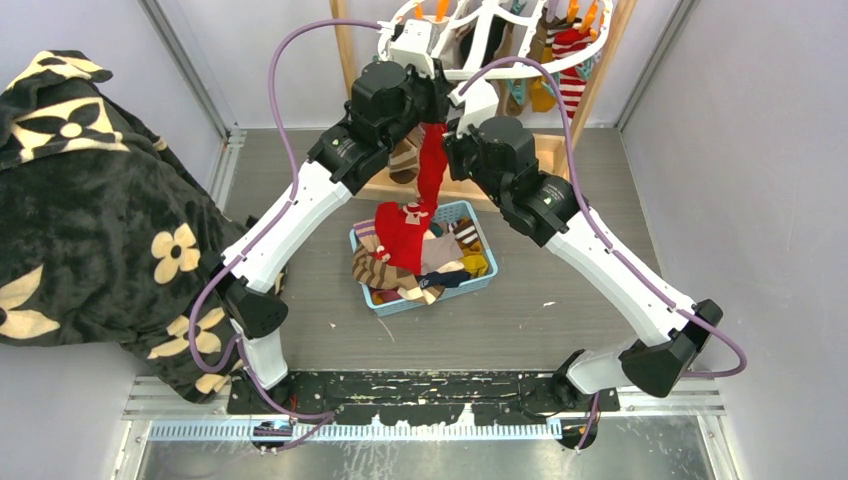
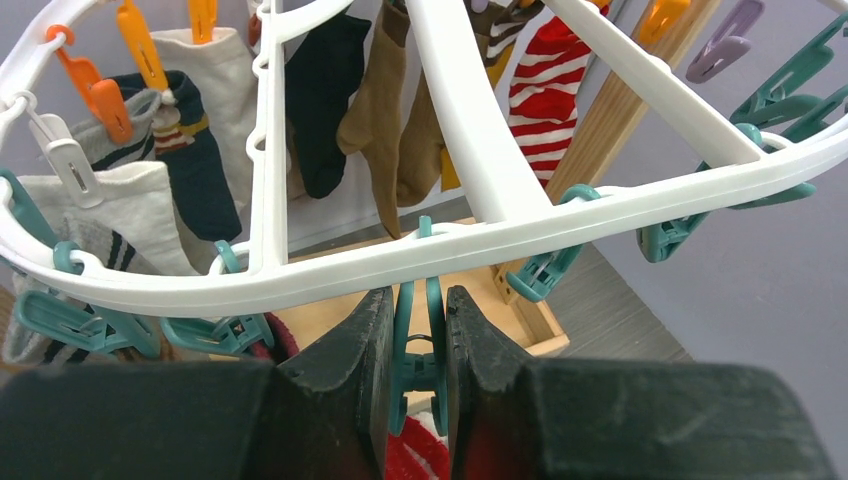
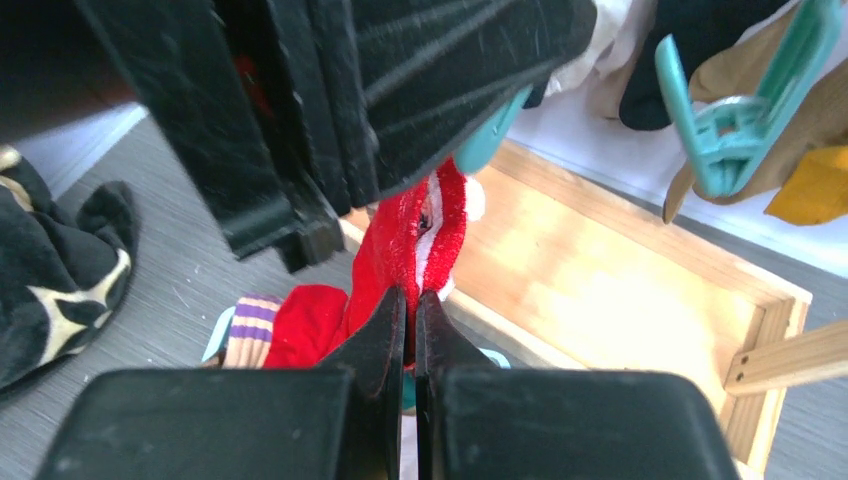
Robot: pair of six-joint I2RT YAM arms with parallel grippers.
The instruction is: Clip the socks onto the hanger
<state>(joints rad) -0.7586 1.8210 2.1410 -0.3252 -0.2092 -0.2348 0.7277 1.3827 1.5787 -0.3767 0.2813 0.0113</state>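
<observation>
The black floral blanket lies heaped on the left side of the table. At the far edge stands the wooden stand. The white hanger hangs from it, with socks already clipped along its far side. The blue basket sits mid-table between the two arms and holds more loose socks. Both arms reach up to the hanger's near rim. The left gripper has its jaws pressed on a teal clip dangling from that rim. Just beside and below it, the right gripper has its jaws closed tight on a red sock. The sock hangs above the basket, its upper end close under that clip. Whether the clip has caught it cannot be told.
</observation>
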